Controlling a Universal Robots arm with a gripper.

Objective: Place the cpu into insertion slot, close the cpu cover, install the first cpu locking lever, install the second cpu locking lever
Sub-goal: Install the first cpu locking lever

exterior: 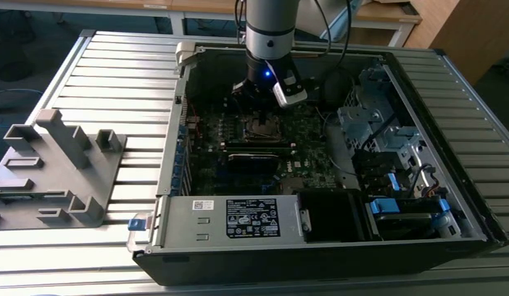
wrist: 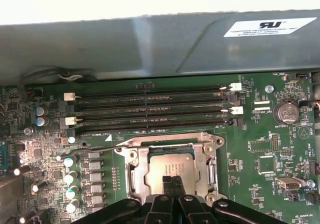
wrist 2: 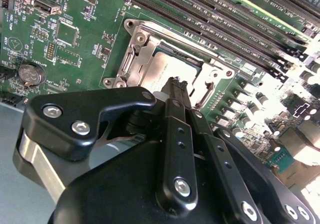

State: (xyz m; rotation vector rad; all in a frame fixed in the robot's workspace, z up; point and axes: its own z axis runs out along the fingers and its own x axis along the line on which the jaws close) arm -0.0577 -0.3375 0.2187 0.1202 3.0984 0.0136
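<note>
Two gripper (wrist: 173, 178) fingers are pressed together, nothing between them, tips at the cpu (wrist: 172, 163), near its edge. Cpu sits flat in the socket (wrist: 132, 155) w/ the cover (wrist: 209, 156) lying down round it. Thin lever (wrist: 100, 149) juts out beside the cover's corner. Past the cpu: RAM slots (wrist: 150, 111), then grey case wall (wrist: 150, 44). Exterior view: arm (exterior: 269, 24) stands upright over the cpu; power supply (exterior: 229, 219) well apart from it.
</note>
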